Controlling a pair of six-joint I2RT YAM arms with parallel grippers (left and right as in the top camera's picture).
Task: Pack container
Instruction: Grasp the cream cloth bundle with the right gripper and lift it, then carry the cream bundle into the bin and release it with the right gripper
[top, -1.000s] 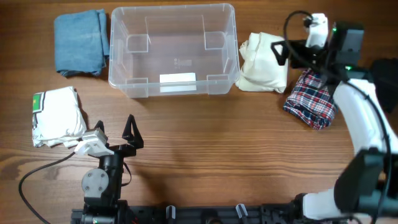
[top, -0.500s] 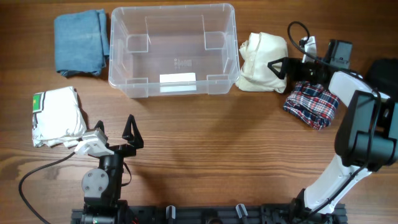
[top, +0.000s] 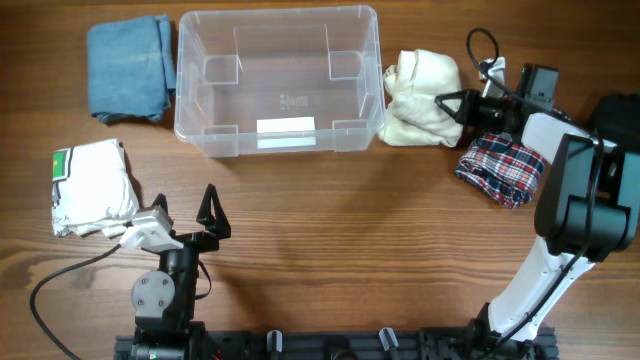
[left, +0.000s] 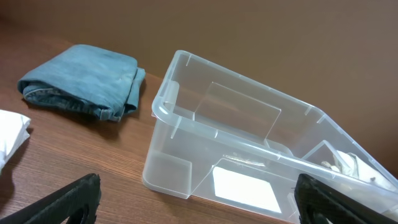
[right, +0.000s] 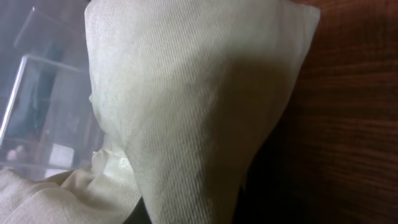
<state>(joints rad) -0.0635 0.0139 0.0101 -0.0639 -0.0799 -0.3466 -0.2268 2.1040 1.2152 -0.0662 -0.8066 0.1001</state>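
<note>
left claw (top: 213, 215): jaws spread wide, gripping nothing. Sits at the near edge. Its own camera shows only two black fingertips (left: 68, 199) in the bottom corners.
cable (top: 60, 275): thin black loop beside the left arm, runs out of frame at the bottom.
white bundle (top: 92, 185): near left, just beside the left claw. Crumpled white fabric with a green print at one corner, too small to read. The left wrist view clips the white bundle (left: 12, 140) to a sliver.
tabletop (top: 350, 240): dark wood grain, matte.
plaid (top: 503, 168): folded red/blue/white check cloth on the right side. Far edge is hidden under the right arm.
dark lump (top: 620, 110): at the right edge, cut off, can't identify it.
right claw (top: 447, 103): at the cream cloth's right edge, touching it. It's clamped on the cloth. The fingers don't resolve from above, and the wrist camera shows mostly fabric.
cream cloth (top: 420, 95): lumpy fold up against the container's right wall; touching or a hair apart, can't tell. Up close the cream cloth (right: 186, 93) shows a fine diagonal weave.
container (top: 300, 80): far middle of the tabletop, between cream cloth and denim. Clear plastic, rectangular, rounded corners, moulded ribs inside, thick rim. Right end of the container (left: 205, 127) is cut off in the left wrist view.
label (top: 286, 126): white rectangle low on the near wall. Any text is unreadable.
denim (top: 130, 68): far left, just beside the container. Blue soft folded stack with stitched hems.
</note>
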